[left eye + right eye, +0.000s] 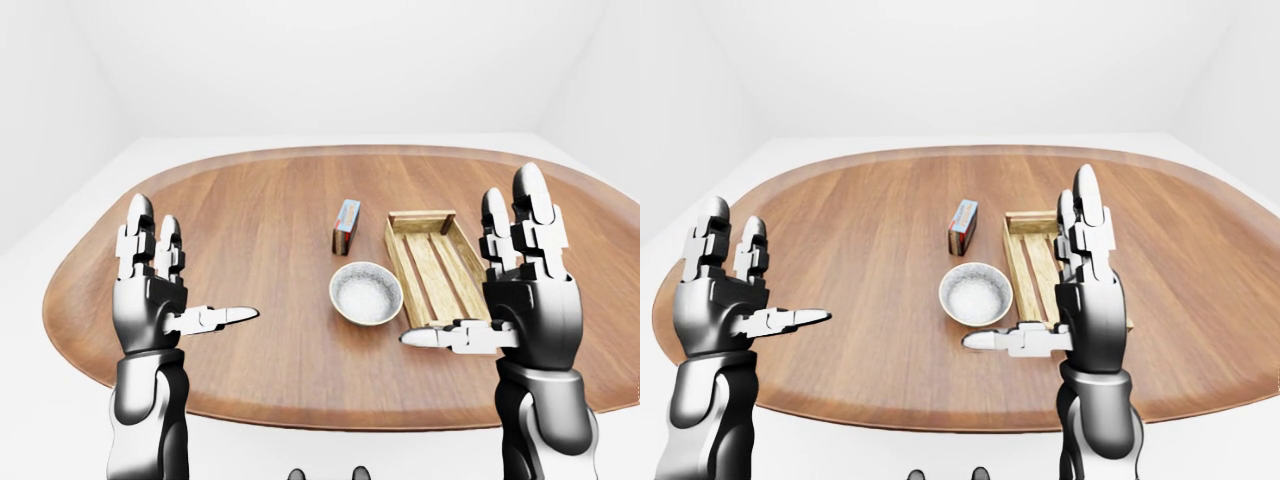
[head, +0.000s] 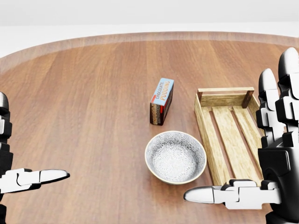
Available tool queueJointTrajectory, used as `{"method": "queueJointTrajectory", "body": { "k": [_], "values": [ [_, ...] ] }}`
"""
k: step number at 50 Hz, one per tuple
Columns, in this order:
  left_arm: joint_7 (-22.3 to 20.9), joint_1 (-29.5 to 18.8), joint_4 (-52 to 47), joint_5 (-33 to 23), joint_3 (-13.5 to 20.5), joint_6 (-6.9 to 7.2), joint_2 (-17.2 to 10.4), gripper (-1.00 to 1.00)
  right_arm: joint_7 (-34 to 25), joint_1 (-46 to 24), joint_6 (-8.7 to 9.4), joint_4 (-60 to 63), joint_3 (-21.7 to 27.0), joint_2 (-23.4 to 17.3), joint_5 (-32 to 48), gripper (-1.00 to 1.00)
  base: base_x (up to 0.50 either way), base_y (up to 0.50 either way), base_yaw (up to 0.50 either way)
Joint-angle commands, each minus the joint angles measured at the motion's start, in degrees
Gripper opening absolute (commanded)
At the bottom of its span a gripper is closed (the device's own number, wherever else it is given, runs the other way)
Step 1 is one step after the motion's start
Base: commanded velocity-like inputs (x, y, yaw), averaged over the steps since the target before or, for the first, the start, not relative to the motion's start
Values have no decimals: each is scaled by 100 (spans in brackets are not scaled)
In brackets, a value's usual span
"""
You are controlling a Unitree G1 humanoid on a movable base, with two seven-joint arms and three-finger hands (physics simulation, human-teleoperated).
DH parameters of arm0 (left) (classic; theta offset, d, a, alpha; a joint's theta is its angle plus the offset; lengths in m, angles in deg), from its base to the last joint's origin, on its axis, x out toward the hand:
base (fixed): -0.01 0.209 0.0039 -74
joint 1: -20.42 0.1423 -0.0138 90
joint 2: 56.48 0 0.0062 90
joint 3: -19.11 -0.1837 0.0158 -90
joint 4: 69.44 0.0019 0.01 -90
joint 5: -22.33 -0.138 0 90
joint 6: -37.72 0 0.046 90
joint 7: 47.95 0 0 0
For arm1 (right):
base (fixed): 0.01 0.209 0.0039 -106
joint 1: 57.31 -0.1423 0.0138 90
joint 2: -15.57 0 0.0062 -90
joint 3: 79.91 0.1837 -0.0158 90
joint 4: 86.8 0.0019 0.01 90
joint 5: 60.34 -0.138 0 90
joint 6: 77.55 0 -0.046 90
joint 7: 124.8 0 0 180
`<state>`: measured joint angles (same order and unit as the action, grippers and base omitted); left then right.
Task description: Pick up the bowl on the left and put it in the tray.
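In the head view the left hand (image 2: 18, 179) is cut off by the left edge, so only its thumb and a strip of its fingers show, and the right hand (image 2: 266, 154) runs off the right and bottom edges while covering the near right corner of the tray (image 2: 219, 140). In the right-eye view the same hand hides most of the tray's right side. The print on the small box (image 2: 162, 101) reads as "pudding"; the smaller wording is too fine to make out. Both hands are raised upright above the near edge of the desk (image 1: 250, 220), palms turned inward toward each other, fingers (image 1: 530, 215) straight and pointing up, thumbs stuck out sideways toward the middle; both are spread open and hold nothing. The left hand stands over the near left part of the desk, well apart from everything on it. The bowl (image 2: 175, 157) sits upright near the middle of the desk, towards its near edge, just beside the tray's left wall, with the box standing on edge a little beyond it toward the far edge. The bowl appears empty, with a patterned pale inside.
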<state>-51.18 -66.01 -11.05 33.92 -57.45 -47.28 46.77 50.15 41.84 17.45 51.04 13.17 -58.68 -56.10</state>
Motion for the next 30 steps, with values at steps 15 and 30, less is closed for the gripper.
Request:
{"method": "queueJointTrajectory", "body": {
  "k": [15,30],
  "values": [
    [30,-15,434,-102,-72,0,16,100,-74,-76,0,-148,215,-3,-37,100,50,6,0],
    [20,22,375,-130,-97,0,41,100,-103,-181,0,82,474,10,14,100,50,3,0]
  ]
}}
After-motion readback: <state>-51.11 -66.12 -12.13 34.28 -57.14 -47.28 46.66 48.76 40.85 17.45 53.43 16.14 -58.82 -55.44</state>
